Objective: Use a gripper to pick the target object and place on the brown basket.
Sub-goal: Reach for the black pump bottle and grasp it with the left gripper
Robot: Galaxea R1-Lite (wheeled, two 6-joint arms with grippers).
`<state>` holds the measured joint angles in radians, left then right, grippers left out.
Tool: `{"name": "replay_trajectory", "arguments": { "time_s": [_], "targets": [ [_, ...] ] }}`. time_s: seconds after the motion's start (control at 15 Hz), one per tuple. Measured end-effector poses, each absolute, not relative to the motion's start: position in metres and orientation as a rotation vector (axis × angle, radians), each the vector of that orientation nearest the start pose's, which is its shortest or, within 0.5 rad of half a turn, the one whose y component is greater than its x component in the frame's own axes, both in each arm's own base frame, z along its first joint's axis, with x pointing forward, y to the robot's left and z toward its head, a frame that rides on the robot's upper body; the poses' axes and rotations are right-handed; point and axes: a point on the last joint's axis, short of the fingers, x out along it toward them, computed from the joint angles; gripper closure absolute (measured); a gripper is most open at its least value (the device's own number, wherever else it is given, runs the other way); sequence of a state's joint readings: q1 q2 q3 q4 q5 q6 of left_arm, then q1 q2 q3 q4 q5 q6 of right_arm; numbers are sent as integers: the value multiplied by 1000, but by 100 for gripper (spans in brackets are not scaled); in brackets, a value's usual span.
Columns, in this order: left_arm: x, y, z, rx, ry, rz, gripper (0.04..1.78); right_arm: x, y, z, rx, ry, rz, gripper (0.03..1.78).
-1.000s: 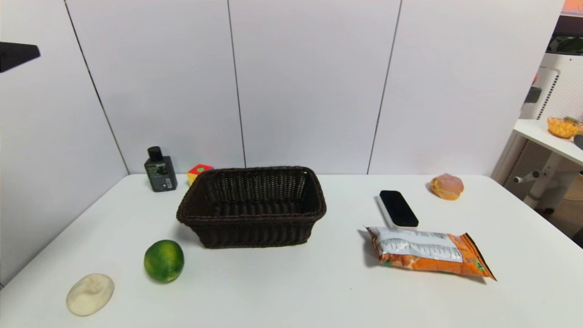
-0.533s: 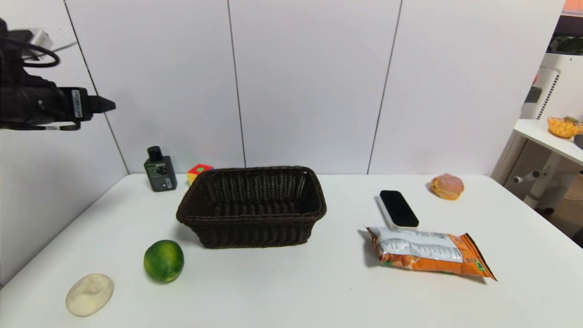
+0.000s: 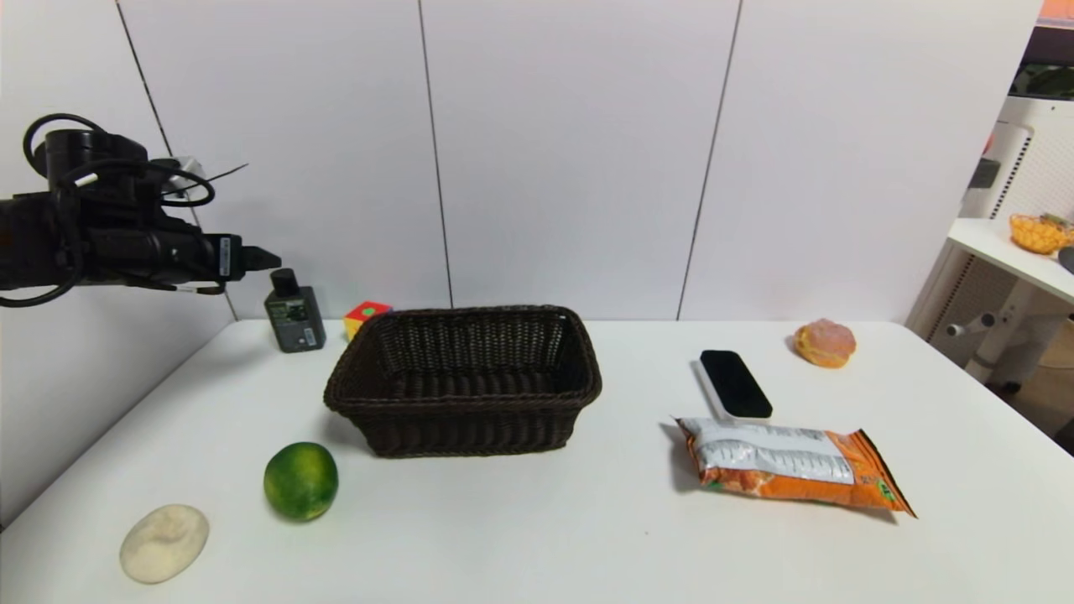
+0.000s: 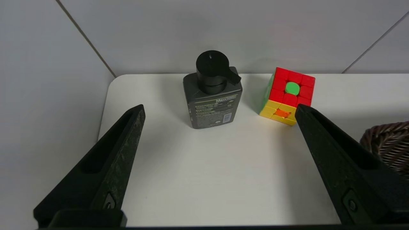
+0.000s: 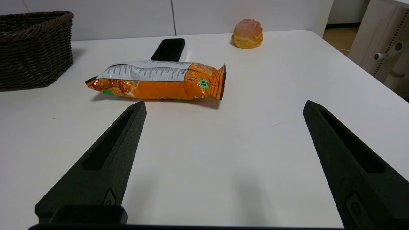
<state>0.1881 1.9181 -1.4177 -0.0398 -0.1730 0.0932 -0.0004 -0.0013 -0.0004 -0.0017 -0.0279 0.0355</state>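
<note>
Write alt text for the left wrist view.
The open left gripper hangs above the white table, aimed at an upright dark grey bottle with a black cap. A multicoloured cube sits beside the bottle, and the brown basket shows at one edge.

Cut off at nine o'clock in the head view: left arm [image 3: 50,243] behind its gripper. Puzzle cube [image 3: 366,318] half hidden behind wicker basket [image 3: 462,379] rim. Bottle [image 3: 295,313] label print too small to read.
</note>
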Motion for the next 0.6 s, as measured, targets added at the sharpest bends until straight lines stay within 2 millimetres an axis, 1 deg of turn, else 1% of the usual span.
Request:
{"name": "replay_trajectory", "arguments": {
  "time_s": [0.13, 0.27, 0.6],
  "targets": [
    [386, 70, 210, 11, 448, -7, 13, -23, -1, 76, 36, -4, -28, 12],
    [395, 72, 204, 19, 405, -5, 13, -23, -1, 76, 35, -3, -28, 12],
    [409, 74, 198, 33, 302, -4, 13, -23, -1, 76, 36, -4, -28, 12]
  ]
}}
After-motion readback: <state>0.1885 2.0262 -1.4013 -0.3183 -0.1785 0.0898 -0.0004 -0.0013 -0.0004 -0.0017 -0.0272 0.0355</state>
